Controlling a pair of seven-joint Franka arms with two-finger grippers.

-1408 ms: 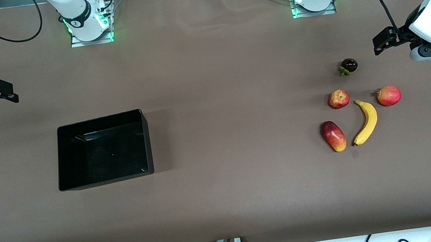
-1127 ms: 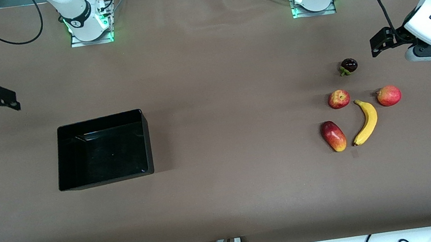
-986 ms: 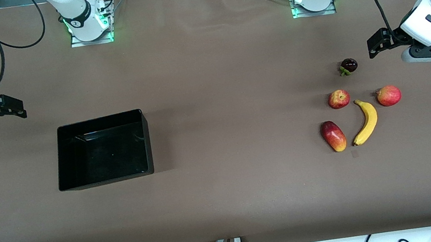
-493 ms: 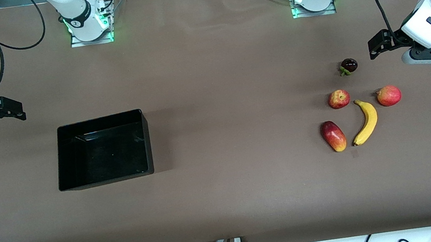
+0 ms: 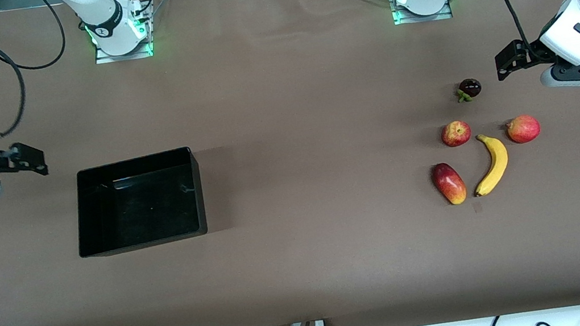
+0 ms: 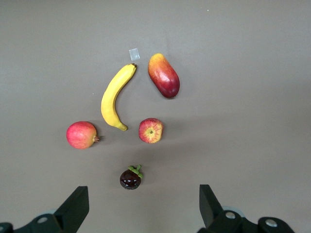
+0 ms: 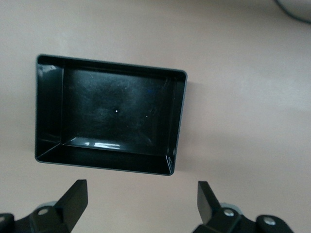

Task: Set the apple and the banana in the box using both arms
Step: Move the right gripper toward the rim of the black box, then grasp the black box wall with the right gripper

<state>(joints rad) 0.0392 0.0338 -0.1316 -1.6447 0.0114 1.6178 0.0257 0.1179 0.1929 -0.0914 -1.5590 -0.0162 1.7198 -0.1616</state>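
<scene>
The apple and the curved yellow banana lie close together on the brown table toward the left arm's end. The black box stands empty toward the right arm's end. My left gripper hangs open over bare table beside the fruit group, with nothing between its fingers. My right gripper is open and empty too, over the table just outside the box's edge.
A dark purple mangosteen lies closest to the left gripper. A pinkish-red round fruit and a red-yellow mango flank the banana. Cables run along the table's edges.
The right gripper has moved toward the box. The left gripper shifted slightly toward the fruit earlier, then held still. No fruit has moved.
</scene>
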